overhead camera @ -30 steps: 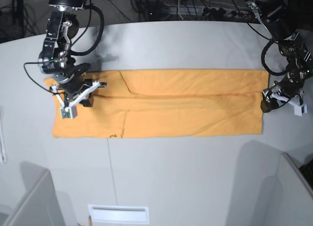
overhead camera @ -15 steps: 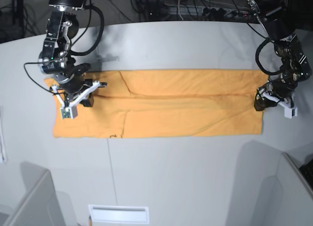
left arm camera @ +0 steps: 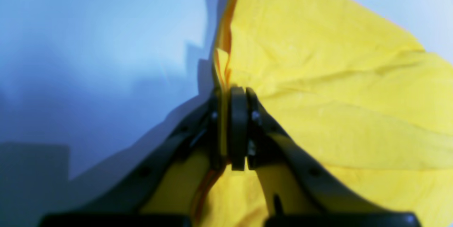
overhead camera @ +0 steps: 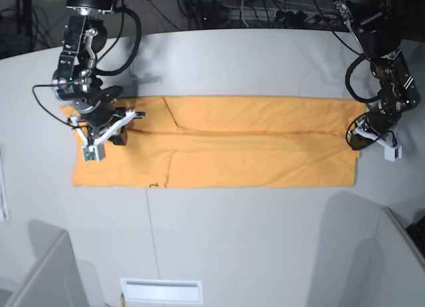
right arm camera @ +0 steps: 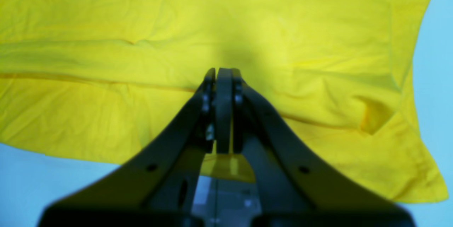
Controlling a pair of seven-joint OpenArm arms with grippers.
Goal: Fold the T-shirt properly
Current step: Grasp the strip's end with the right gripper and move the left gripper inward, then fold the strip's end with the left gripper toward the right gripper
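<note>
The orange-yellow T-shirt (overhead camera: 252, 144) lies folded into a long band across the grey table (overhead camera: 252, 61). At its right end my left gripper (overhead camera: 355, 139) is shut on the edge. In the left wrist view, the T-shirt (left arm camera: 336, 96) has layers of cloth pinched between the pads of the left gripper (left arm camera: 230, 91). My right gripper (overhead camera: 119, 135) hovers above the band's left end. In the right wrist view, the right gripper (right arm camera: 221, 71) is shut with its tips above the middle crease of the T-shirt (right arm camera: 106, 43). No cloth shows between its pads.
Cables and equipment (overhead camera: 279, 14) crowd the table's far edge. A white slotted plate (overhead camera: 161, 290) sits at the near edge. Grey partitions stand at the lower left (overhead camera: 40, 274) and lower right (overhead camera: 392, 260).
My left gripper slid left onto the shirt's right end and went from open to shut on the edge. The right arm has not moved.
</note>
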